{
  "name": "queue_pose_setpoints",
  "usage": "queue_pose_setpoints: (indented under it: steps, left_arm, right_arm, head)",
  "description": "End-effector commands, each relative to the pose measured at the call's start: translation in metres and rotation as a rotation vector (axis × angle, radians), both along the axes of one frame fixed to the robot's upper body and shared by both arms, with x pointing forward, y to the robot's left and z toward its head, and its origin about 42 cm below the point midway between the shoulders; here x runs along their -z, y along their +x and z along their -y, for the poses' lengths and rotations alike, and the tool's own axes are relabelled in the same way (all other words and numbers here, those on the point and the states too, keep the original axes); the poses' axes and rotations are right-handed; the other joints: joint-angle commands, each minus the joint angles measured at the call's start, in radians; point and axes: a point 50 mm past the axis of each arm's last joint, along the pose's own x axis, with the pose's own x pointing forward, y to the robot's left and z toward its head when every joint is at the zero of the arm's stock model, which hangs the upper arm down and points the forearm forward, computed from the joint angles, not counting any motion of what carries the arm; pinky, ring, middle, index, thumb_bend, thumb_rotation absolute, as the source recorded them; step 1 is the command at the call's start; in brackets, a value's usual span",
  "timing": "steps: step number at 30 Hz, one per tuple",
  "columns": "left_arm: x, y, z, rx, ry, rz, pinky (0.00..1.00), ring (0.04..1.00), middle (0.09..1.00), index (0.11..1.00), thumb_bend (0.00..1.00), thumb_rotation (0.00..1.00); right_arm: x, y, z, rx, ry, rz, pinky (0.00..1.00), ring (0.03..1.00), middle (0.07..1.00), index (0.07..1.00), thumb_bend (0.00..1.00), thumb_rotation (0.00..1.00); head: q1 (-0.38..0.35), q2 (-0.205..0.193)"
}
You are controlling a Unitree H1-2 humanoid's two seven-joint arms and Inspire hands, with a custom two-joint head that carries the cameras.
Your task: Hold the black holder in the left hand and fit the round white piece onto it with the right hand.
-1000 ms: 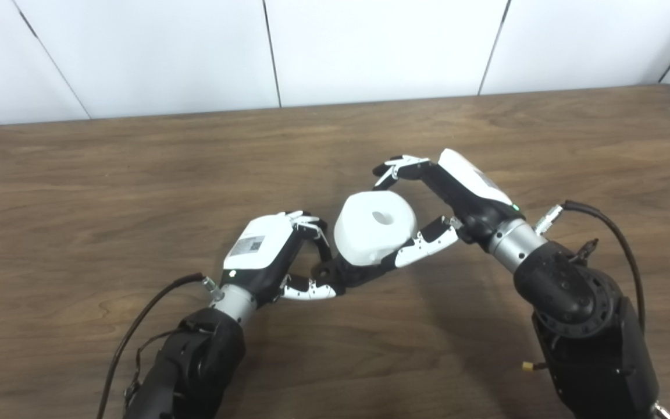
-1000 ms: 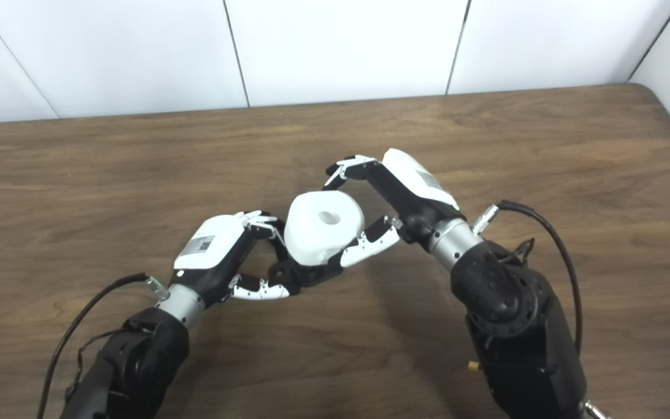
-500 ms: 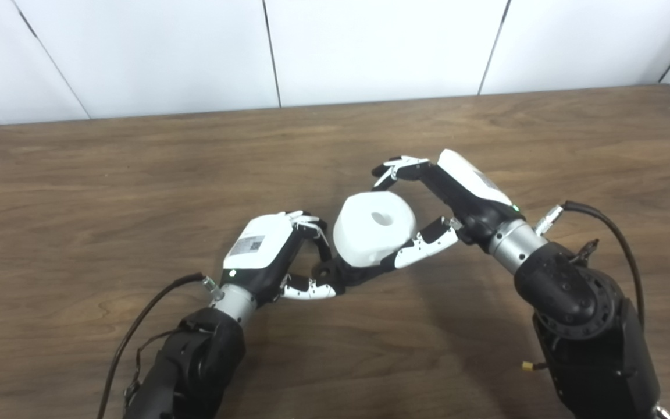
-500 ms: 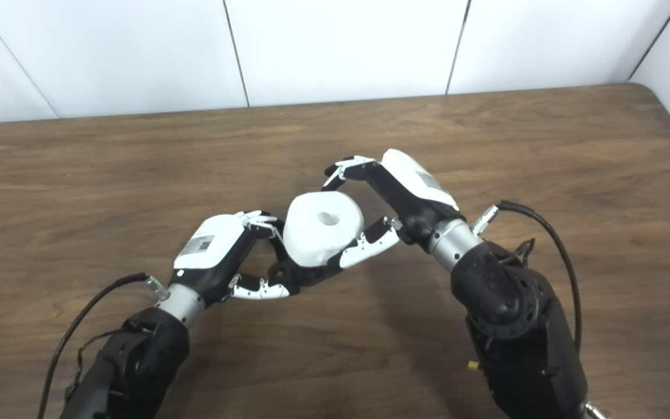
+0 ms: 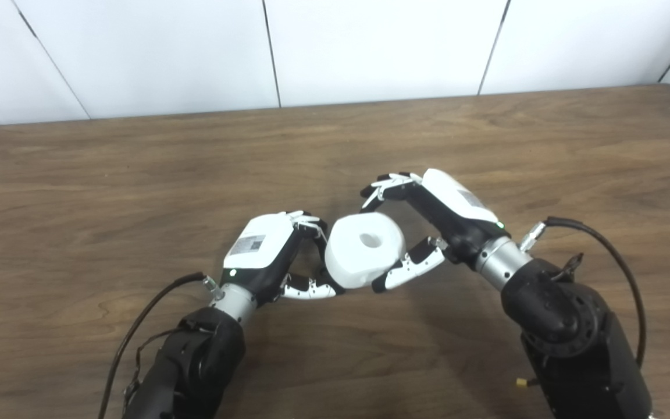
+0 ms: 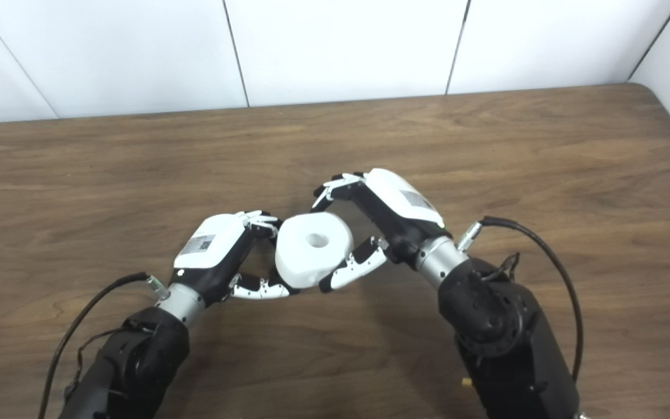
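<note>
The right robot hand point(image 5: 410, 233) grips the white piece point(image 5: 364, 249); the left robot hand point(image 5: 280, 256) clasps the mostly hidden black holder. Misalignment could jam the fit.

One round white piece point(image 5: 364, 249) with a single hole in its top is in view. Two robot hands show, the left hand point(image 5: 265, 253) and the right hand point(image 5: 434, 224), each on its own arm. There is one wooden table point(image 5: 137, 174). The black holder is hidden and cannot be counted.
</note>
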Motion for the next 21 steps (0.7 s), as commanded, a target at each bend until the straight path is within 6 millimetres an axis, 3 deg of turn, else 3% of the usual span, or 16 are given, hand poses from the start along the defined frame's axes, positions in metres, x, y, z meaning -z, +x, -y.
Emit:
queue_pose_setpoints:
  steps: [1,21]
  left_arm:
    - [0.0139,-0.0053,-0.0029,0.011,0.046,-0.073,0.91,0.889,0.79,0.488,0.52,0.05]
    - [0.0116,-0.0065,-0.0028,0.017,0.046,-0.081,0.92,0.897,0.796,0.488,0.52,0.05]
  right_arm:
    - [-0.0074,0.0028,-0.0029,-0.001,0.004,0.068,1.0,0.931,0.823,0.483,0.53,0.14]
    - [0.0016,0.0069,-0.0063,-0.004,-0.02,0.081,1.0,0.94,0.828,0.483,0.53,0.14]
  head:
    - [0.0,0.0]
    - [-0.003,0.001]
